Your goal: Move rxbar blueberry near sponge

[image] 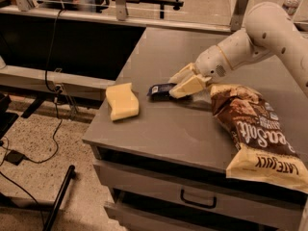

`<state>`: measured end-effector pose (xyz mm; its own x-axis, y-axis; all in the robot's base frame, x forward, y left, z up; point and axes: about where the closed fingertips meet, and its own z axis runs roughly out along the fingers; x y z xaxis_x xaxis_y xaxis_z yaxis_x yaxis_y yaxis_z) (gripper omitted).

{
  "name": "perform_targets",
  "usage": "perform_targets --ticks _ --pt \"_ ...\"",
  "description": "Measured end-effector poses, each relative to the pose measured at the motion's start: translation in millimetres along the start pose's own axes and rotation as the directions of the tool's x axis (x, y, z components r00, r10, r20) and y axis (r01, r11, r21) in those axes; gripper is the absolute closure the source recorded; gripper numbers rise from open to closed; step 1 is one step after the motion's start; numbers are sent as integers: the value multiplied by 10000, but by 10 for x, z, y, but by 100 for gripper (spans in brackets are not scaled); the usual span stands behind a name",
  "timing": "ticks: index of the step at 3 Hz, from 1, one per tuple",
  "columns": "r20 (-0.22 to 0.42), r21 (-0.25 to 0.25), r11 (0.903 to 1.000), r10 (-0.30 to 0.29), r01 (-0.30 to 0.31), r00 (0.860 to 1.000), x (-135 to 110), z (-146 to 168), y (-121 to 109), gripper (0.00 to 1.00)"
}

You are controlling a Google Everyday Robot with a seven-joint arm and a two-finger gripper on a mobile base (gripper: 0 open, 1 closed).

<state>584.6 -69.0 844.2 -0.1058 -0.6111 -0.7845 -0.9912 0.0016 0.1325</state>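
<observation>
The rxbar blueberry (158, 89) is a small dark navy bar with a white label patch, held low over the grey table (159, 134) near its middle. My gripper (172, 88) comes in from the right and its cream fingers (188, 85) are shut on the bar's right end. The sponge (121, 101) is a pale yellow block near the table's left edge, a short way left of and in front of the bar, not touching it.
A large brown and cream chip bag (257, 131) lies on the table's right side, just right of my gripper. The table has drawers below its front edge (197, 198). Cables and a dark desk (57, 42) stand to the left, beyond the table's edge.
</observation>
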Motion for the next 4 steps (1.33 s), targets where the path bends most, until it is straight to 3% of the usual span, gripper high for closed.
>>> perform_targets --ticks 2,4 --pt "12 -683 9916 -1098 1096 9940 -218 202 26 99" --pt "-12 -801 9877 -1346 1341 9909 -250 290 29 39"
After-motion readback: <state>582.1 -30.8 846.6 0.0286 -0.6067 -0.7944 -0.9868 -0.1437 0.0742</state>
